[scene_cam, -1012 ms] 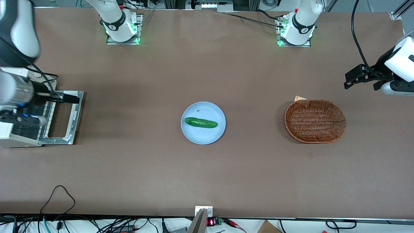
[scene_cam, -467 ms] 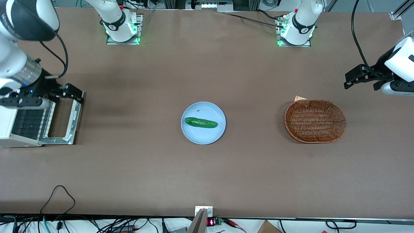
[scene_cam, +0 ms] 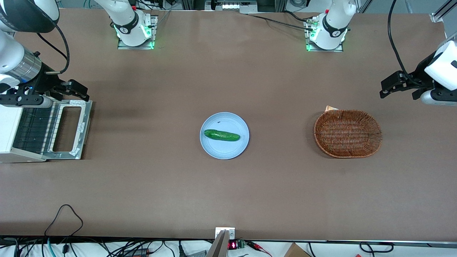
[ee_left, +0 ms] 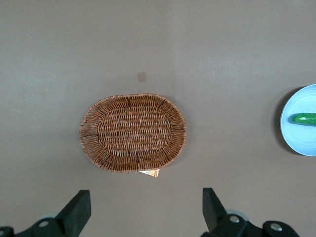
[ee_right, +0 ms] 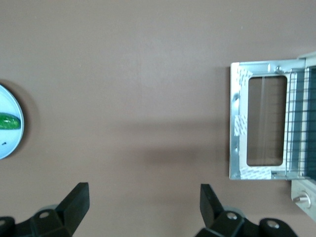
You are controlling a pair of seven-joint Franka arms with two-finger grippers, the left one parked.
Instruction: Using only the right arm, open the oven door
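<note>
— Jaws are standing spread and gripping nothing; the gripper (scene_cam: 73, 91) is hanging above the desk (scene_cam: 228, 192), just off the corner of the oven door (scene_cam: 68, 129) farthest from the front camera.

— What has been changing?

— A second ago it was sitting low over the door; now the right arm (scene_cam: 21, 67) is lifting clear. The door is lying flat on the desk in front of the oven (scene_cam: 9, 132), at the working arm's end, with the wire rack (scene_cam: 34, 130) showing.

— So the task is looking done?

— I'm judging so: the door is fully down and the arm is leaving it.

— Any writing?

— Nothing I'm able to read. The cucumber (scene_cam: 221, 135) is resting on the blue plate (scene_cam: 214, 150), and the wicker basket (scene_cam: 348, 133) is sitting toward the parked arm's end.
</note>
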